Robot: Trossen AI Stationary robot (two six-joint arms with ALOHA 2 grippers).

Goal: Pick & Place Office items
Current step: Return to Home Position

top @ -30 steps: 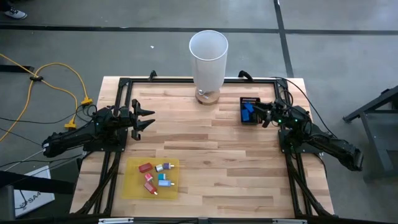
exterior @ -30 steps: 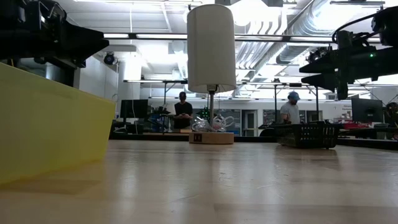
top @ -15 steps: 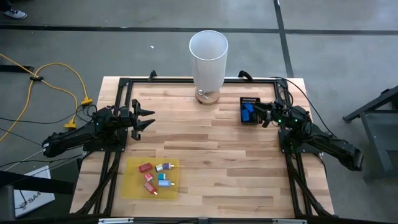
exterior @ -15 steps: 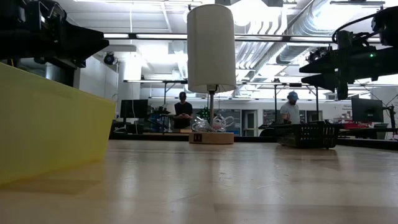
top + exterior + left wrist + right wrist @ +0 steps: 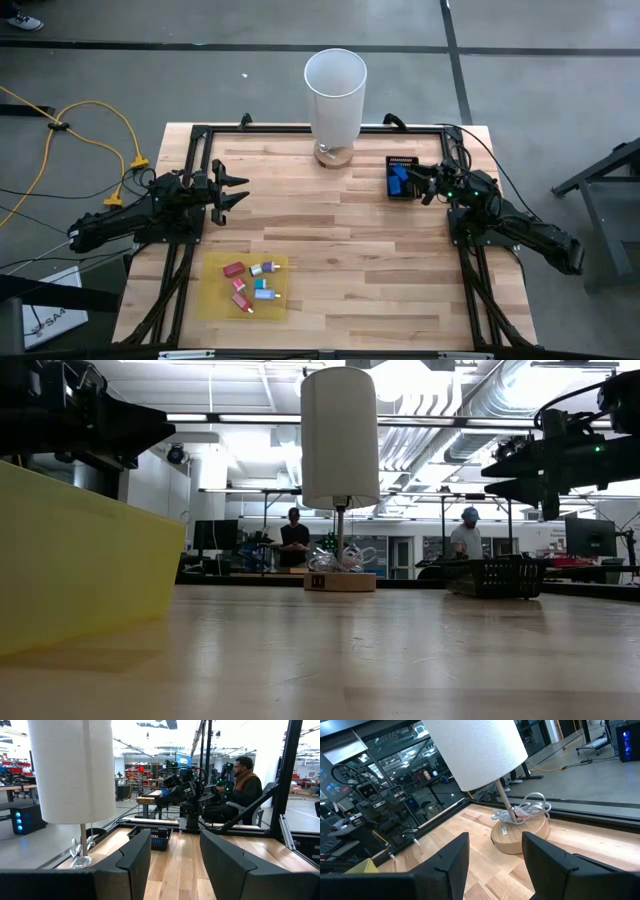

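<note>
Nothing has moved since the earlier frames: both arms, both containers and every loose piece lie as before. Left pincer [image 5: 233,190]: at the desk's [image 5: 350,240] left edge, raised off the wood, fingers part open, holding nothing; its wrist view shows bare planks through the gap. Right pincer [image 5: 424,186]: at the right edge, just beside the black tray [image 5: 402,160], fingers likewise parted and empty. Office items [image 5: 252,284]: a small cluster of red, teal, blue and one whitish-and-violet piece lying inside the yellow bin [image 5: 212,300] at the front left of the desk, near the left arm's frame. Blue pieces [image 5: 398,180]: inside the black tray at the back right; their number cannot be told. White lamp [image 5: 335,90]: upright on its wooden base at the back centre, well apart from both pincers. Step in hand, by judgement: retreat to the rest pose, and both arms look at or close to it. Handling note: any remaining travel should be slow and away from the desk's middle, with the fingers kept part open. The right arm should draw back from the black tray, not across it, so nothing gets nudged.
</note>
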